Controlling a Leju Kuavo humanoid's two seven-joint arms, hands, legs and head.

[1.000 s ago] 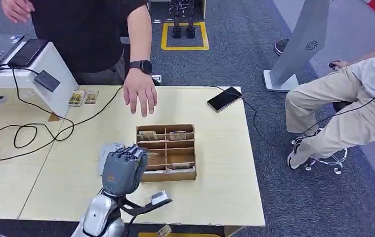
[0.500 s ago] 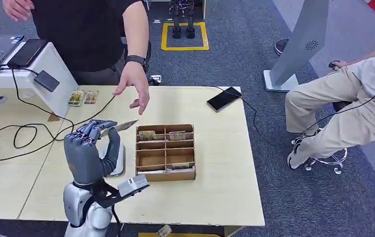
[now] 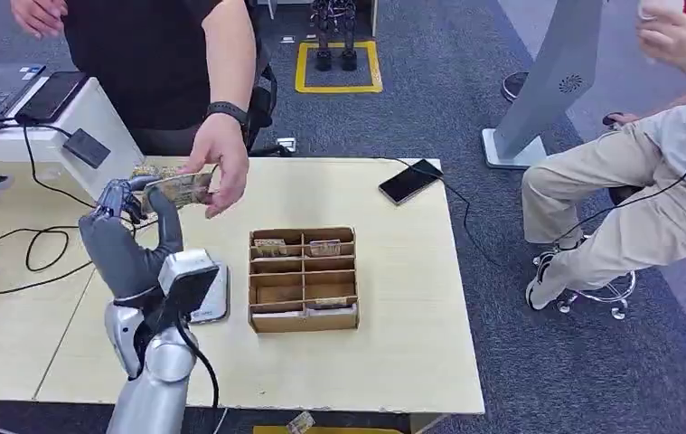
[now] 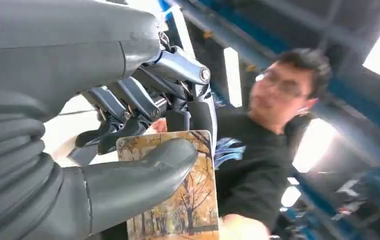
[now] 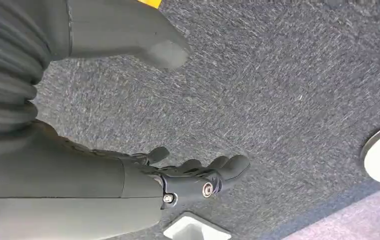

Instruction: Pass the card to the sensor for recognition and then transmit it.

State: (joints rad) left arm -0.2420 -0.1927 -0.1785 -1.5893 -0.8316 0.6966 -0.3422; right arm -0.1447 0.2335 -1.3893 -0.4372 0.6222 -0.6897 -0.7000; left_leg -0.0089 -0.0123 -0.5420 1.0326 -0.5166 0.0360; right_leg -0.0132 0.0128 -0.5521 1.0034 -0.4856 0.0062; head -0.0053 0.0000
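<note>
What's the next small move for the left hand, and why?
Probably loosen the grip and let go. The left hand holds the card raised over the table, and the person's hand has already closed on the card's far end, so the handover looks ready.

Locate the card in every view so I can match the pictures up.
Head view: the card sits upper left, between the left hand and the person's hand.
Left wrist view: the card is at lower centre, under the thick grey thumb.
Right wrist view: carpet and the right hand; no card.
Shared landmark: the left hand.
</note>
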